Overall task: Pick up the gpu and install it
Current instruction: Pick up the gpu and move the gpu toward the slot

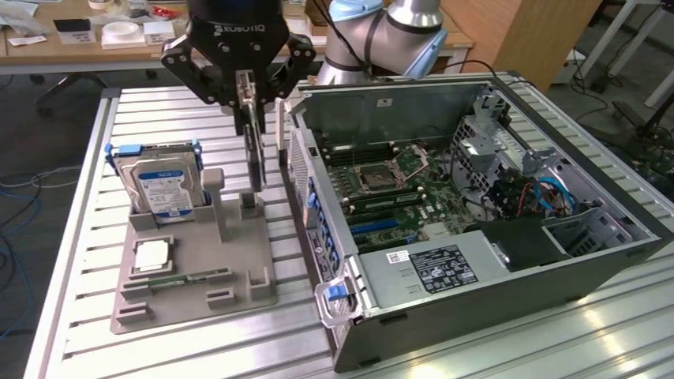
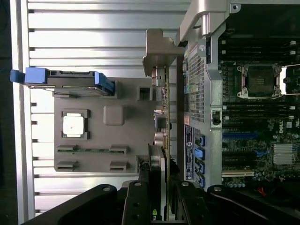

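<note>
The gripper [image 1: 249, 95] is clamping its jaws on the top edge of the gpu [image 1: 256, 154]. The card is hanging upright over the gray parts holder [image 1: 195, 304] on the table [image 1: 84, 332], just beside the outer wall of the open computer case [image 1: 506, 276]. Pickup is looking done or nearly so, though I cannot tell whether the card's lower edge is clear of the holder. Installation is not yet done: the card is sitting outside the case, apart from the motherboard [image 1: 411, 197].

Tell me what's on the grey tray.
The tray holds an upright hard drive, a CPU and a memory stick. The drive's bottom is hidden in its slot. The end effector grips the gpu.
</note>
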